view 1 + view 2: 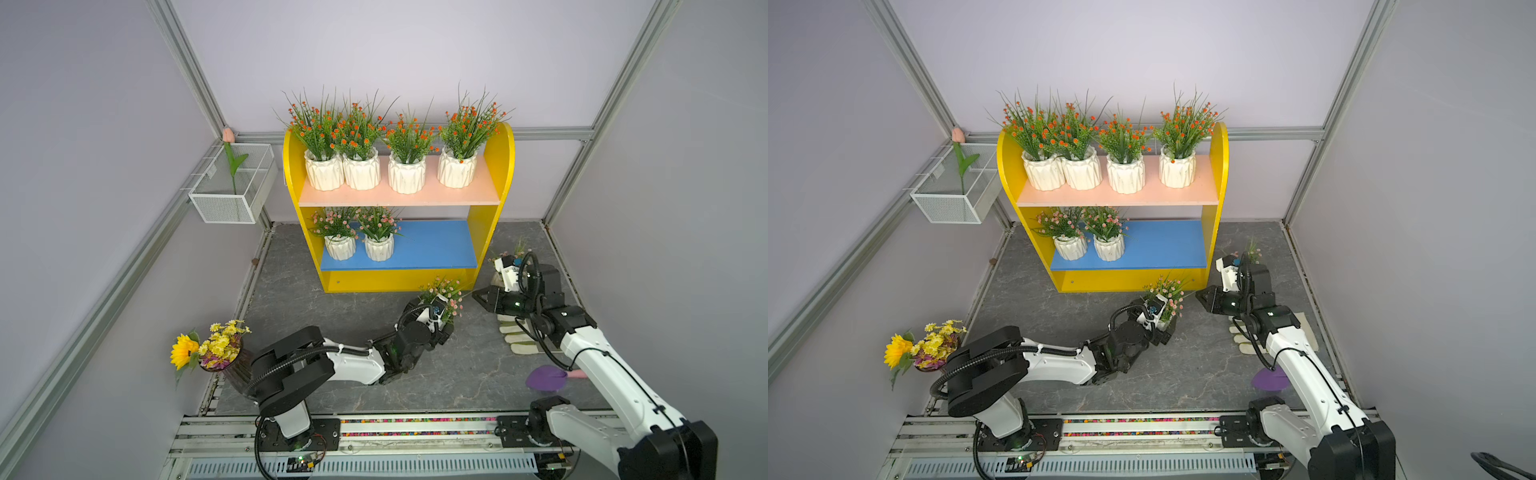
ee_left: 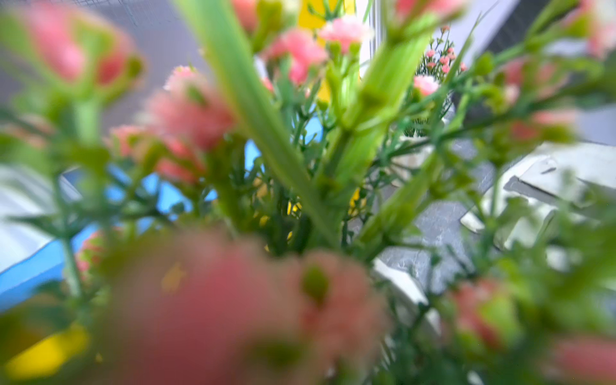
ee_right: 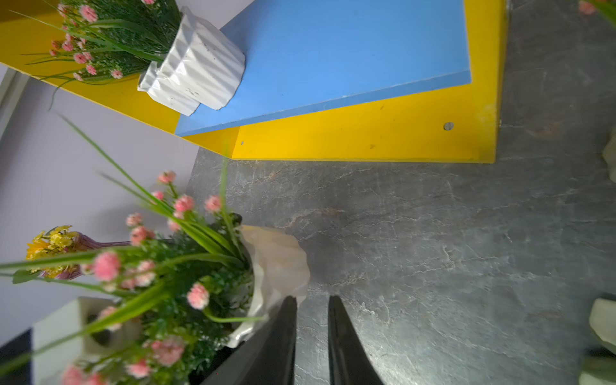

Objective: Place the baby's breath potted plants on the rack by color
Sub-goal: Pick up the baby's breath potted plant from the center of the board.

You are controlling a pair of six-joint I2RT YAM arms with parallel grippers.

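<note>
Your left gripper is clamped on the white ribbed pot of a pink-blossomed baby's breath plant, just in front of the right end of the yellow two-tier rack. Your right gripper sits beside that pot, its black jaws a narrow gap apart, empty. Four orange-blossomed plants line the peach upper board; two pink ones stand on the blue lower board. A fourth pink one is half hidden behind the right arm.

The right half of the rack's blue lower board lies free; two pink potted plants crowd its left end, and the peach upper board roofs the gap from above
</note>
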